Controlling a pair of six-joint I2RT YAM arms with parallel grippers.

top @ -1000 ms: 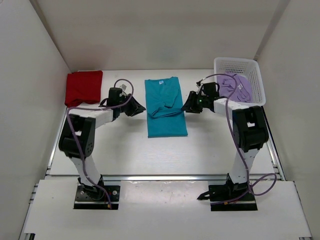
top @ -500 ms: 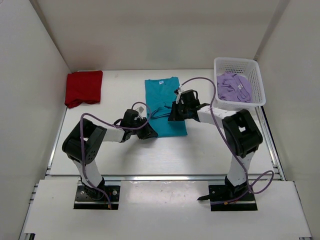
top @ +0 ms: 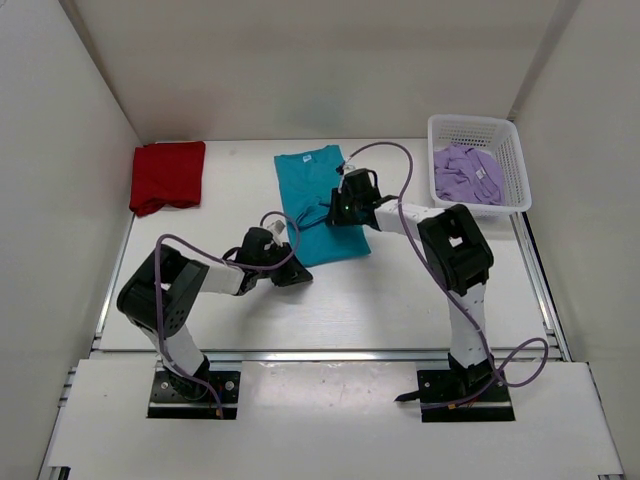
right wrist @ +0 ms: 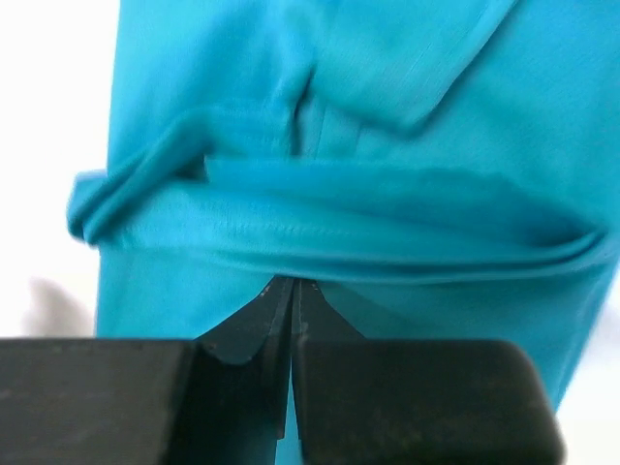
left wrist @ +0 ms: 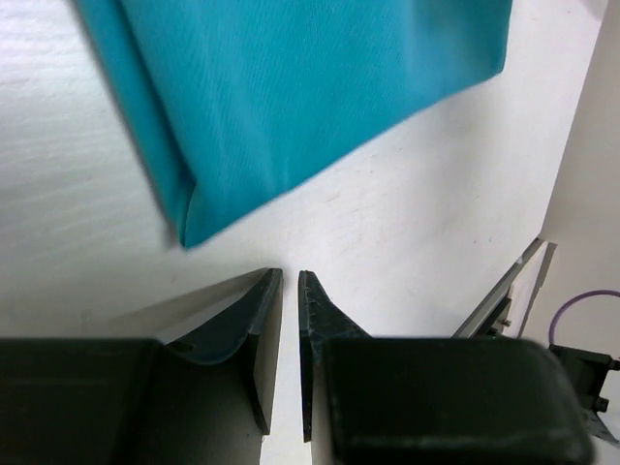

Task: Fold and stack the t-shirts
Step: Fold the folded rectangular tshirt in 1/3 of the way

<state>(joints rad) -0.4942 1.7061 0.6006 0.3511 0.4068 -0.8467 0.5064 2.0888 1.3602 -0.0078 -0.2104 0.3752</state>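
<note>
Mid-table, the teal shirt (top: 318,200) is plain. At the far left lies a plain dark red shirt (top: 167,175). At the far right, a lavender shirt (top: 465,175) sits in a white lattice basket (top: 470,128). The table (top: 400,300) is white. The arms (top: 155,290) are black and white, with purple cables (top: 385,147).

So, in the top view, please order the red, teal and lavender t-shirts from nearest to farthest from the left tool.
1. teal t-shirt, just ahead of the left tool.
2. red t-shirt, far left corner.
3. lavender t-shirt, in the basket, far right.
</note>
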